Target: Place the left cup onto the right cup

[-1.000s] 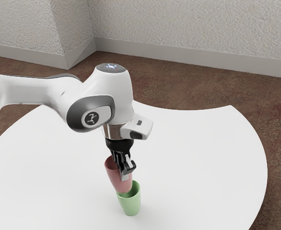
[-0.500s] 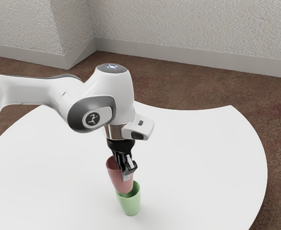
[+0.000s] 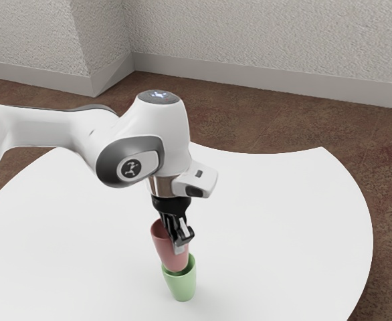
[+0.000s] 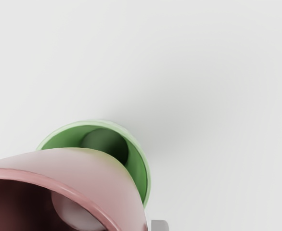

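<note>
A pink cup hangs tilted in my gripper, whose fingers are shut on its rim. Its base sits at the mouth of a green cup, which stands upright on the white round table near the bottom of the exterior view. In the wrist view the pink cup lies close under my hand and covers part of the green cup's open mouth; the green cup's inside bottom shows past it.
The table top spreads wide toward the exterior view's right and back. It runs on below the green cup and out of the picture. Brown carpet and a textured wall lie beyond.
My hand has sunk a little and drifted slightly toward the exterior view's right, bringing the pink cup lower over the green cup's mouth. The green cup has stayed put.
</note>
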